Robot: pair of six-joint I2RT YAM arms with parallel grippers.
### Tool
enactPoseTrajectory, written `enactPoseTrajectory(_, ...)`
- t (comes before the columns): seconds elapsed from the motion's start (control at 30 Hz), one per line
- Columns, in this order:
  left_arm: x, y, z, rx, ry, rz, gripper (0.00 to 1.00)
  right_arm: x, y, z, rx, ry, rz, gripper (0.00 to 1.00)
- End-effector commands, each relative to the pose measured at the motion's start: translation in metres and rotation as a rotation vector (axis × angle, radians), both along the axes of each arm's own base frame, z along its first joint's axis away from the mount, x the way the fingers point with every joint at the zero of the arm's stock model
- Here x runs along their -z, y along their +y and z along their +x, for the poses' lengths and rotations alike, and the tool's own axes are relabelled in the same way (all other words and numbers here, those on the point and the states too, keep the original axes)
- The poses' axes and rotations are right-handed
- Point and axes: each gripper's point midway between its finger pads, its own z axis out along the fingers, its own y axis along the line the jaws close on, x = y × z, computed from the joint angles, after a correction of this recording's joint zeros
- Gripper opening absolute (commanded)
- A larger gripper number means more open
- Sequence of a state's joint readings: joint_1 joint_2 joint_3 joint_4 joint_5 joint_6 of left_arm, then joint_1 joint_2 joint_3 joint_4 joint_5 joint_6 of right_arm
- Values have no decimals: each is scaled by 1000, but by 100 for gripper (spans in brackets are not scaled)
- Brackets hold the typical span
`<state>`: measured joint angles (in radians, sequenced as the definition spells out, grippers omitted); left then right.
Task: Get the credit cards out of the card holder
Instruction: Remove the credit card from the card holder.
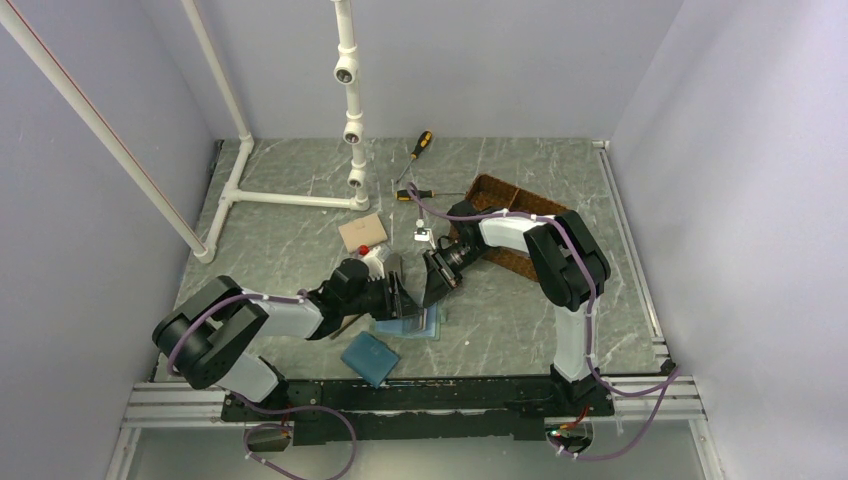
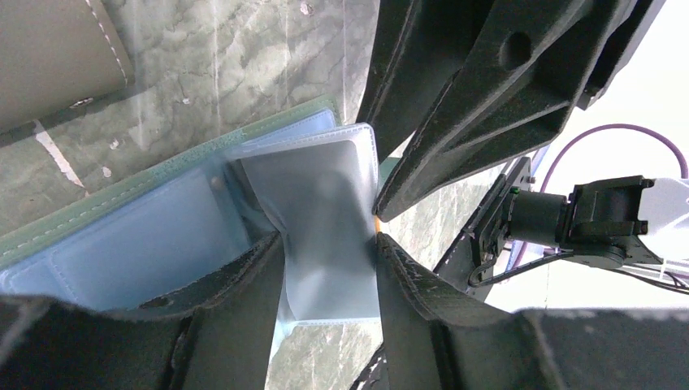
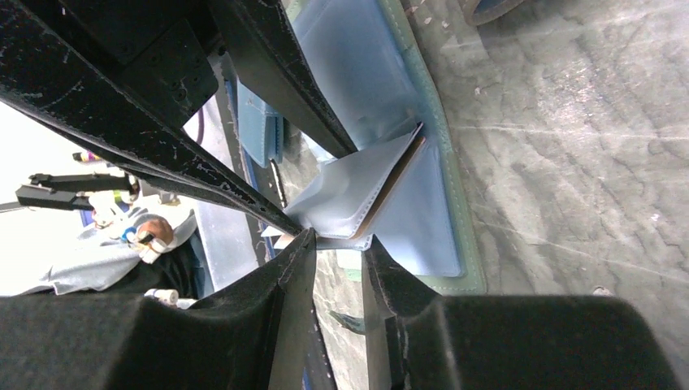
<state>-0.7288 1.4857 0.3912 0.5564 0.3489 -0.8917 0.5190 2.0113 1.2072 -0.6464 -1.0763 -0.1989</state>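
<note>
Open card holder (image 1: 418,327) flat on table (image 1: 300,200), 6 o'clock of centre; dk blue wallet (image 1: 369,358) just beside at its 7. A clear sleeve (image 2: 325,203) stands up from holder's fold. L gripper (image 2: 329,244) half-spread, fingers against sleeve's two sides; firm hold or not: cannot tell. R gripper (image 3: 337,241) part-open at sleeve's free edge. R wrist view only: orange-tan card (image 3: 396,172) edge-on in sleeve; L wrist view gives just an orange speck at 3 o'clock of sleeve. Sleeve frosted, print unreadable; top view: sleeve partly hidden by grippers.
</note>
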Motion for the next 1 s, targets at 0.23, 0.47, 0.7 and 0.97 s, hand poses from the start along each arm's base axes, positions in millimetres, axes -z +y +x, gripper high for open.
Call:
enactPoseTrajectory(0.23,14,10,-4,-19,35,24,46,8,0,10,1,-68,-33,36)
enactPoseTrajectory(0.47,15,14,-4,-33,42,14,42,9,0,10,-2,-72,-33,44)
enactPoseTrajectory(0.7,14,10,-4,-17,42,-12,43,14,4,13,6,-89,-66,41)
enactPoseTrajectory(0.97,11,7,-5,-9,39,-47,81,15,18,11,-2,-102,-59,37)
